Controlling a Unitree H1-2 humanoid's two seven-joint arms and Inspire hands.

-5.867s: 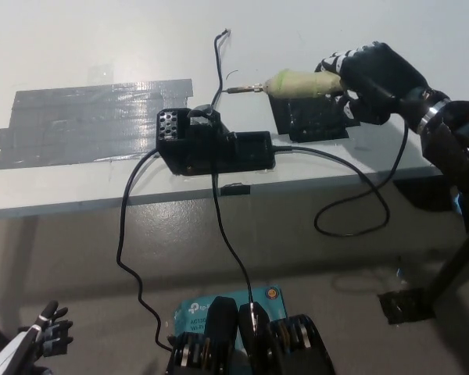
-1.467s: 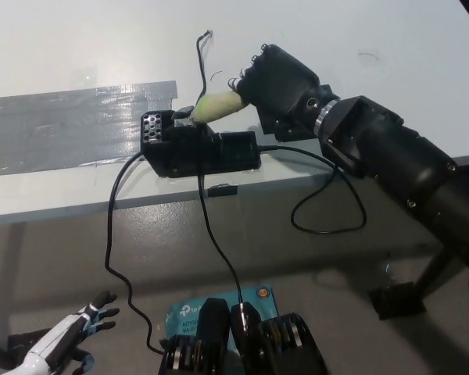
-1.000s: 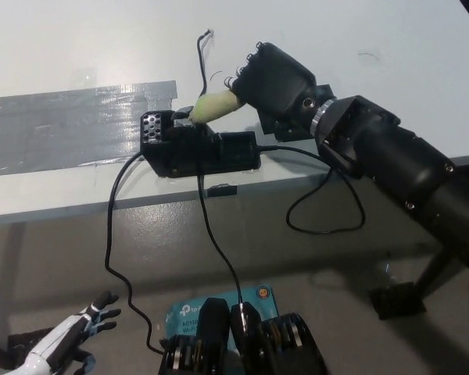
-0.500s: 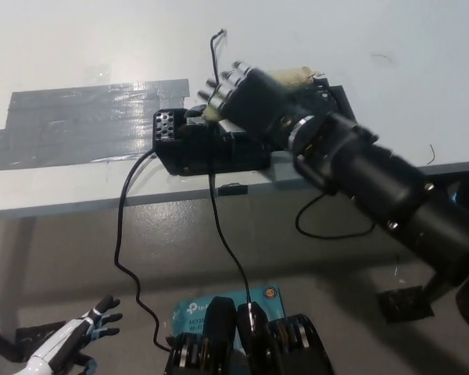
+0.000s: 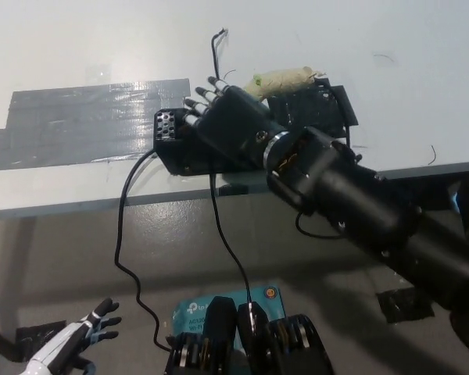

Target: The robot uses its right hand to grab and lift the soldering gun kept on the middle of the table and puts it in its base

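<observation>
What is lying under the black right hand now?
Under the right hand lies the black base, with its perforated block showing at the left. The base's middle is covered. The soldering gun shows behind the hand.

I read this as an electronics lab/workshop: white bench w/ grey tape patch far left, black soldering base, cables trailing to near concrete floor.
</observation>
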